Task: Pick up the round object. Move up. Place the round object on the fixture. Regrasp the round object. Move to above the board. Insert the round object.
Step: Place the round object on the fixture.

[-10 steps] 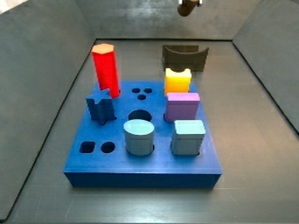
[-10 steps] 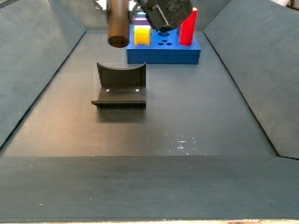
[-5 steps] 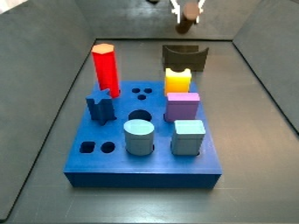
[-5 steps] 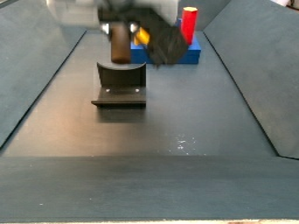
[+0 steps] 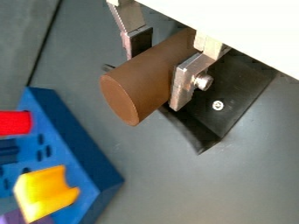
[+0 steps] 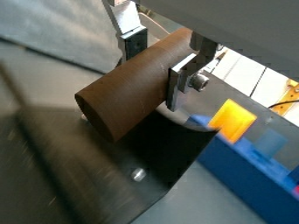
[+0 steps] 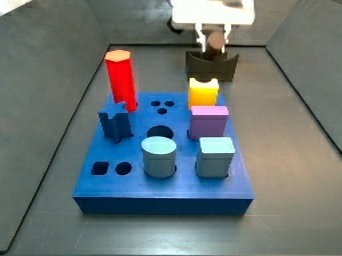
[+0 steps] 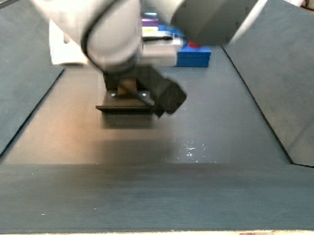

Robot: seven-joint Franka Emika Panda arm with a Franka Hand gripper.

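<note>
Gripper (image 5: 158,54) is seen clamped on the brown round object (image 5: 142,81), its silver fingers (image 5: 187,77) pressed on opposite sides of the cylinder, low over the dark fixture (image 7: 211,66) at the far end of the floor, just beyond the blue board (image 7: 163,178). On the board are counted one red prism (image 7: 120,77), one yellow block (image 7: 203,91), one purple block (image 7: 209,121), one dark blue star piece (image 7: 115,120), one light blue cylinder (image 7: 159,156) and one light blue cube (image 7: 217,156). No brand, label or legible writing is observed.
</note>
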